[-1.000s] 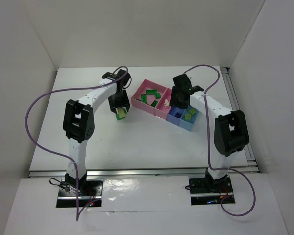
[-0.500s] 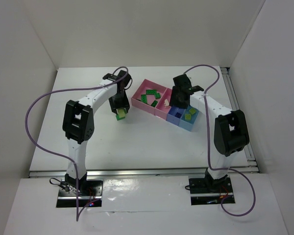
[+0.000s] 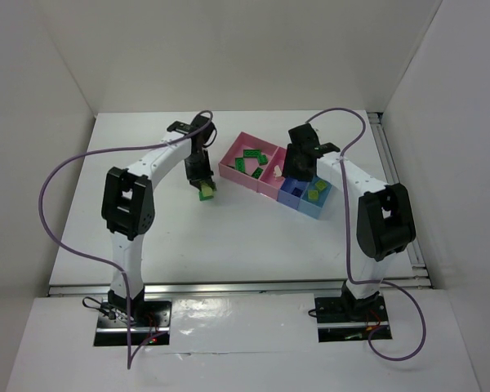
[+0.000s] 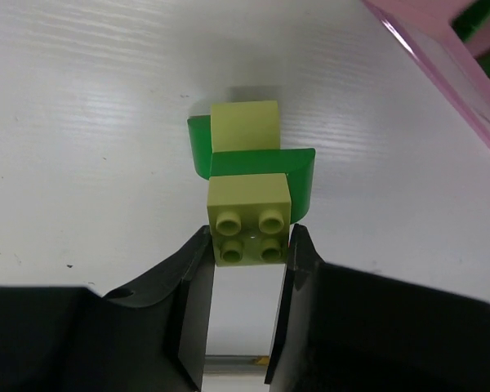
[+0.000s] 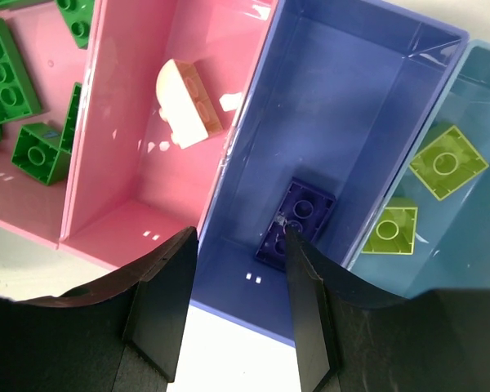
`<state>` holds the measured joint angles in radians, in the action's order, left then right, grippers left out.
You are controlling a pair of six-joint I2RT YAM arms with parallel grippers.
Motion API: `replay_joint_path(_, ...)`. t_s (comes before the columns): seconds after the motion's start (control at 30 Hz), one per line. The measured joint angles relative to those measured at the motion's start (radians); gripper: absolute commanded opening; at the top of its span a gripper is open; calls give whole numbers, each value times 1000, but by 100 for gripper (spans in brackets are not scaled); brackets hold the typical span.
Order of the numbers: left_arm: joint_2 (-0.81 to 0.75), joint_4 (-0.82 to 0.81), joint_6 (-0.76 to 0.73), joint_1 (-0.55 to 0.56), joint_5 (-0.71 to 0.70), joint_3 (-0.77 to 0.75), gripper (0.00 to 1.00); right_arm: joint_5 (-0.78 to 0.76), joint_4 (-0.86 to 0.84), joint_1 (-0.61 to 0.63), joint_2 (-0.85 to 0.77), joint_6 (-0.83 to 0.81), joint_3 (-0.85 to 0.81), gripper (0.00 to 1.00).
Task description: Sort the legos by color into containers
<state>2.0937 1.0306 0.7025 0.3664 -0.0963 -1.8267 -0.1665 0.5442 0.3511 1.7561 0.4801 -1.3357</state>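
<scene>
My left gripper is shut on a yellow-green brick, studs toward the camera, low over the table left of the bins. A dark green brick and a second yellow-green brick touch it just beyond; I cannot tell if they are joined. My right gripper is open and empty above the blue bin, which holds one dark blue brick. The wide pink bin holds dark green bricks. The narrow pink bin holds the beige brick. The light blue bin holds two yellow-green bricks.
The joined row of bins stands slanted at the middle right of the white table, between the two arms. White walls enclose the table at the left, back and right. Purple cables loop over both arms.
My left gripper has shifted slightly right with its bricks. The right arm has not moved.
</scene>
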Motion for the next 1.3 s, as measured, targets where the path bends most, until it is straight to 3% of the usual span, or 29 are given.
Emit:
replay_joint_path(0.1, -39, -23, -108, -14, 99, 16, 0, 26, 1, 0, -4, -8, 0, 55)
replay_joint_path(0.33, -310, -163, -339, -134, 613, 180, 0, 264, -4, -5, -21, -112, -28, 77)
replay_joint_path(0.43, -317, -227, -375, -178, 830, 222, 0, 380, 7, 5, -26, -196, -64, 81)
replay_joint_path(0.57, -269, -272, -390, -180, 1016, 298, 0, 444, 50, 68, -27, -315, -124, 81)
replay_joint_path(0.83, -163, -275, -397, -173, 1070, 275, 0, 380, 162, 290, -26, -495, -234, 84)
replay_joint_path(1.13, -143, -276, -411, -175, 1098, 269, 0, 372, 185, 306, -6, -547, -254, 84)
replay_joint_path(1.3, -101, -299, -434, -191, 1249, 269, 0, 353, 195, 325, 51, -585, -294, 82)
